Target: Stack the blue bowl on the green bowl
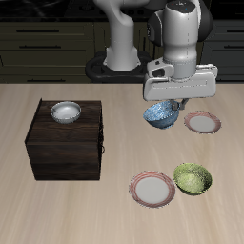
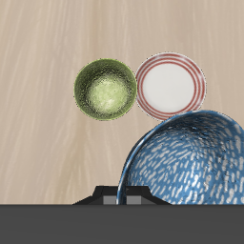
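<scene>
Blue bowl [image 2: 186,157] at gripper [image 1: 169,100], green bowl [image 2: 105,90] beside plate [image 2: 170,84]

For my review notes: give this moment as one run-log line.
gripper: shut on blue bowl, lifted | green bowl: empty, beside plate | stack: not yet

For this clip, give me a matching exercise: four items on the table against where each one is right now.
Items:
1. blue bowl
2. green bowl
3. white-grey bowl
4. pink-rimmed plate nearer the table's front edge

Places:
A. on top of the dark wooden box
B. held up off the table at the gripper
C. on the table, close beside the green bowl
D. on the table near its front edge, nothing inside it

Pairs: 1-B, 2-D, 3-A, 4-C
</scene>
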